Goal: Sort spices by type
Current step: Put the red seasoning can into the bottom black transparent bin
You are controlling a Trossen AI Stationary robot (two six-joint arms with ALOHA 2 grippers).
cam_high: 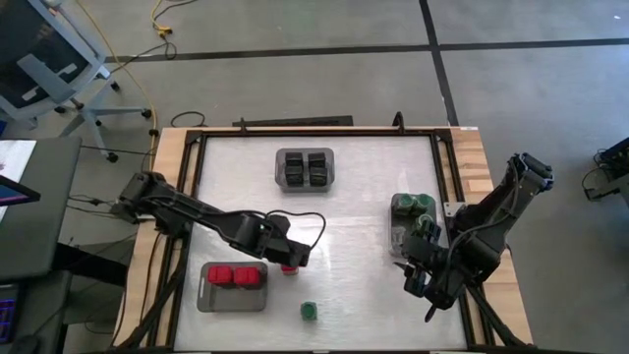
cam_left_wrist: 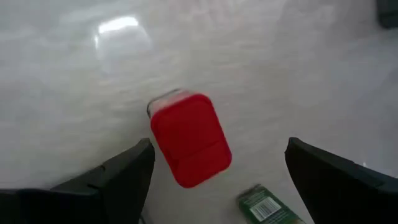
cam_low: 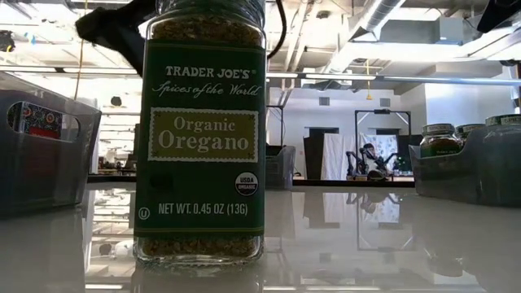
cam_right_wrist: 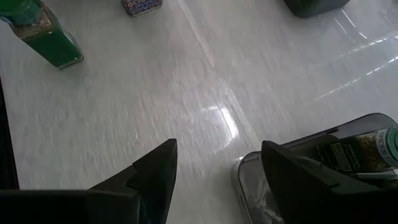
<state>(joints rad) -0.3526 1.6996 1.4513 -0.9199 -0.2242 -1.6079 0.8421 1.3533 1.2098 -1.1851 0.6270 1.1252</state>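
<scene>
White table under bright lamps | my left gripper open, hovering over one loose red spice box | my right gripper open, empty, beside tray of green-lid jars | done: two red boxes in tray, black cubes in tray | left: this red box, one oregano jar alone near front edge

In the low view, the oregano jar stood so close that its lid ran off the picture at twelve o'clock, and it hid the table behind it. In the high view, the left gripper covered most of a red spice box. The labels on the black spice containers were too small to read.
</scene>
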